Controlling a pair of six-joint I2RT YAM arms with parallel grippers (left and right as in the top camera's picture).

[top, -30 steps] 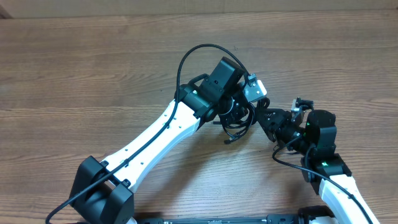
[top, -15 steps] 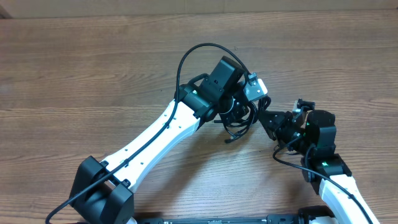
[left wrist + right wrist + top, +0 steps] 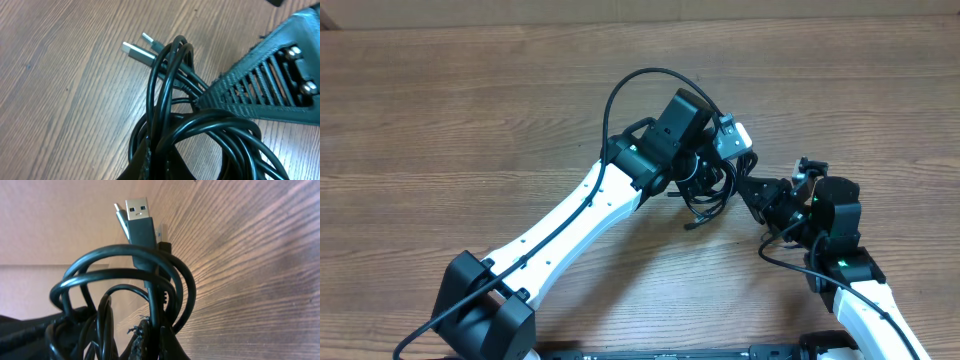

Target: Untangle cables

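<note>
Both left fingers (image 3: 155,167) and right fingers (image 3: 260,85) tight on the knotted cables (image 3: 215,120), USB plugs (image 3: 135,51) free over the wooden table (image 3: 60,100).

The left arm (image 3: 570,215) stretches diagonally from the near-left corner up to the cables (image 3: 710,202). Its wrist is bent down over them, and the left gripper (image 3: 703,178) is clamped tight on the bundle. The right arm (image 3: 835,240) comes in from the bundle's right side. The right gripper (image 3: 745,188) has its jaws closed, apparently pinching one strand.
</note>
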